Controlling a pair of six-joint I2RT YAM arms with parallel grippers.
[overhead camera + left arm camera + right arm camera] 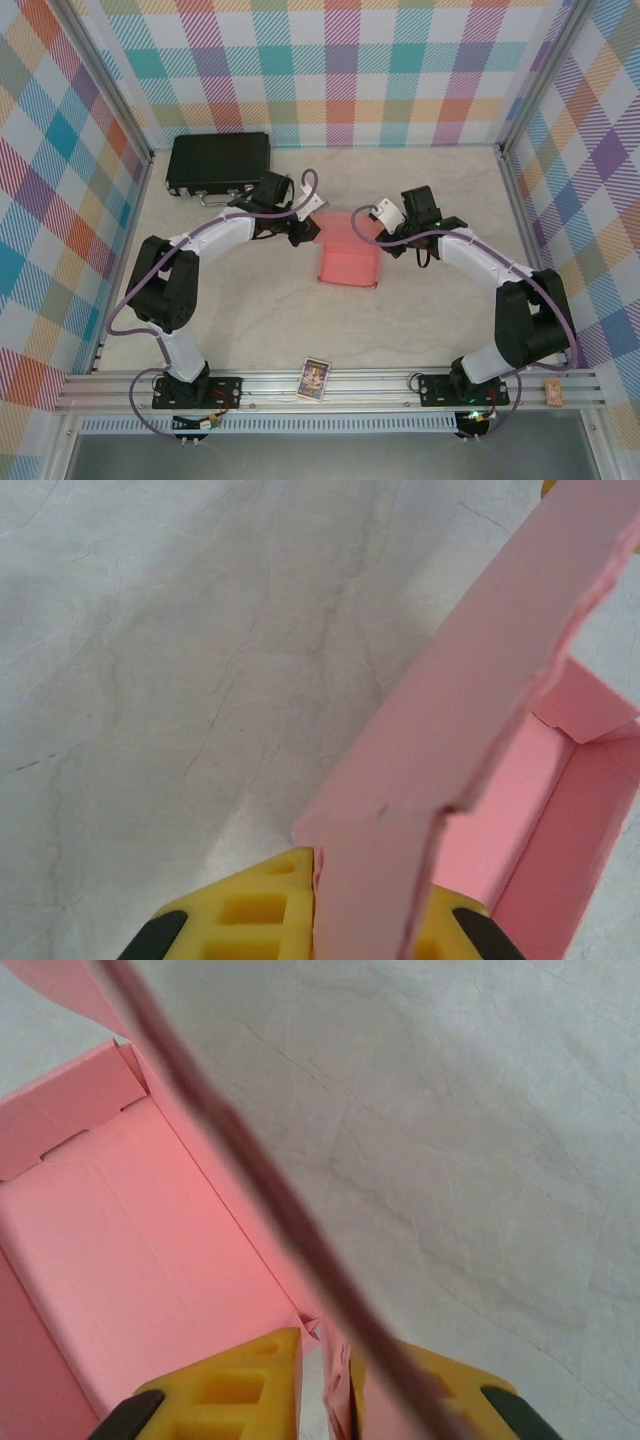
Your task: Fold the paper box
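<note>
The salmon-pink paper box (348, 262) lies open at the table's middle, its walls partly raised. My left gripper (305, 230) is at its far left corner. In the left wrist view the left gripper (370, 880) is shut on a tall side flap of the paper box (470, 710), card pinched between the yellow fingers (270, 900). My right gripper (372, 225) is at the far right corner. In the right wrist view the right gripper (340, 1350) is part open around the right wall of the paper box (130, 1260), with a sliver of table showing beside one yellow finger (250, 1380).
A black hard case (218, 162) with latches lies at the back left. A small printed card (315, 378) rests on the front rail between the arm bases. Checked walls enclose the marble-look table (430, 310) on three sides. An edge of the paper box crosses the right wrist view.
</note>
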